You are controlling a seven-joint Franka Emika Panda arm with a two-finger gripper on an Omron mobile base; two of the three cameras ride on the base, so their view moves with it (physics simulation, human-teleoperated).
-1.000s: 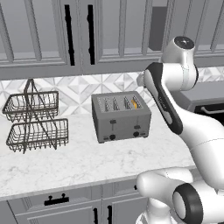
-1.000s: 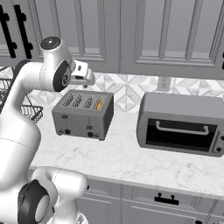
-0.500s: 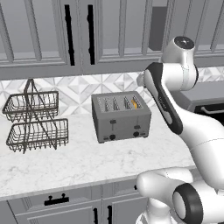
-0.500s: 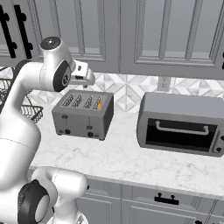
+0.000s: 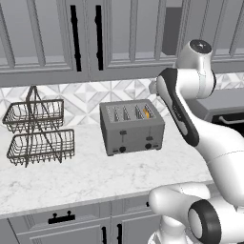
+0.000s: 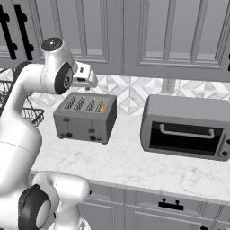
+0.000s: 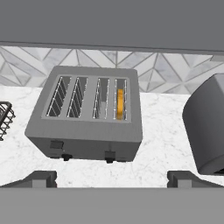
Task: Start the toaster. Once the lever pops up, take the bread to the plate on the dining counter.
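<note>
Toaster (image 7: 85,118): we read no brand or writing on it.
Bread (image 7: 120,104): in toaster's rightmost slot.
Gripper (image 7: 112,177): jaws spread wide, empty, above toaster's front.
Toaster oven (image 6: 186,127): right of toaster.

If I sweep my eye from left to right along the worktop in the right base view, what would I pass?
Wire basket rack → toaster, with the bread in its rightmost slot → toaster oven.
</note>
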